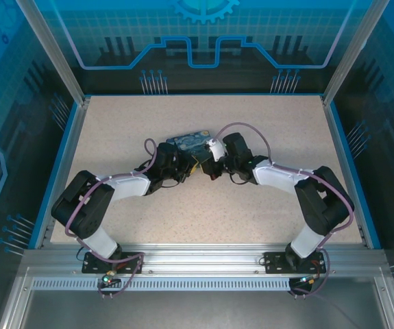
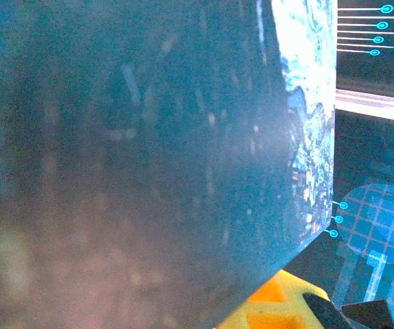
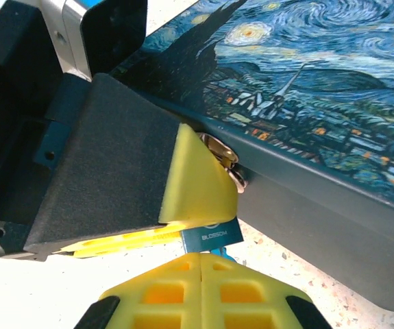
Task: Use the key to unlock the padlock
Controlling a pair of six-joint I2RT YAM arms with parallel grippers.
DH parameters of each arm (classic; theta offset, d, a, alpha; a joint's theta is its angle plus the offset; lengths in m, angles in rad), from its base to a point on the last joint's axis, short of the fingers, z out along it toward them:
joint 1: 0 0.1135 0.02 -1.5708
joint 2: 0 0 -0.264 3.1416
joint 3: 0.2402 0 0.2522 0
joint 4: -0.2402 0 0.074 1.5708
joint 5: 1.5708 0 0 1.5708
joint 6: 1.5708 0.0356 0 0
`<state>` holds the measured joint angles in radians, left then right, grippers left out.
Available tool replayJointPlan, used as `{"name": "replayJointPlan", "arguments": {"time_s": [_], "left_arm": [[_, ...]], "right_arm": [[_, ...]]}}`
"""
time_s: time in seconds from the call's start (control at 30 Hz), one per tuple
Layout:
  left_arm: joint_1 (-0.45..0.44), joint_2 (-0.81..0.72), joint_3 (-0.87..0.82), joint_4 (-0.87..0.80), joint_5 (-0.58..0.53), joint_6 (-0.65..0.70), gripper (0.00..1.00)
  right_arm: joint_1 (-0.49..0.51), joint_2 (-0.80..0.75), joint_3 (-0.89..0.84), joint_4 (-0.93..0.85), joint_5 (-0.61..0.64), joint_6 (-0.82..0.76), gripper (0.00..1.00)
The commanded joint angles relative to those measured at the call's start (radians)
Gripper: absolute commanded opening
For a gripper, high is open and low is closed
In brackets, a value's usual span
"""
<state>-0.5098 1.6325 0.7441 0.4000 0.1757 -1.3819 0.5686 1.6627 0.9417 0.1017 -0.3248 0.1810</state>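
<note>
padlock: at painted box six o'clock edge, pinched by left gripper
right gripper: pressed closed; key inside, cannot tell
risk: key skids off keyhole, drops

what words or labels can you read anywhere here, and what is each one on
"BLOSSOM": white capitals on the small blue rectangular body of what seems to be the padlock, right beside the flat dark box with the Starry Night print.
Nothing else is readable. The box's painted lid carries no lettering, its side in the left wrist view is too blurred to tell, and the blue wall panels bear circuit-style patterns, no words.
</note>
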Motion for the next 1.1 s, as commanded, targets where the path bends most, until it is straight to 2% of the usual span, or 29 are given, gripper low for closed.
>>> {"name": "replayJointPlan", "arguments": {"time_s": [0.0,0.07,0.17,0.3,0.53,1.07], "left_arm": [[0.001,-0.007,0.031,0.014,0.004,0.011,0.00],[0.001,-0.006,0.031,0.013,0.003,0.012,0.00],[0.001,-0.006,0.031,0.013,0.003,0.013,0.00],[0.001,-0.005,0.032,0.013,0.003,0.013,0.00],[0.001,-0.007,0.030,0.011,0.002,0.012,0.00],[0.001,-0.005,0.030,0.011,0.002,0.012,0.00]], "right_arm": [[-0.013,-0.032,-0.022,0.032,-0.042,0.021,0.07],[-0.013,-0.057,-0.032,0.024,-0.045,0.010,0.17],[-0.012,-0.085,-0.036,-0.020,-0.022,-0.033,0.37],[0.003,-0.099,-0.032,-0.097,0.096,-0.130,0.48],[0.066,-0.093,-0.040,-0.128,0.324,-0.250,0.48],[0.156,-0.044,-0.025,-0.083,0.428,-0.302,0.49]]}}
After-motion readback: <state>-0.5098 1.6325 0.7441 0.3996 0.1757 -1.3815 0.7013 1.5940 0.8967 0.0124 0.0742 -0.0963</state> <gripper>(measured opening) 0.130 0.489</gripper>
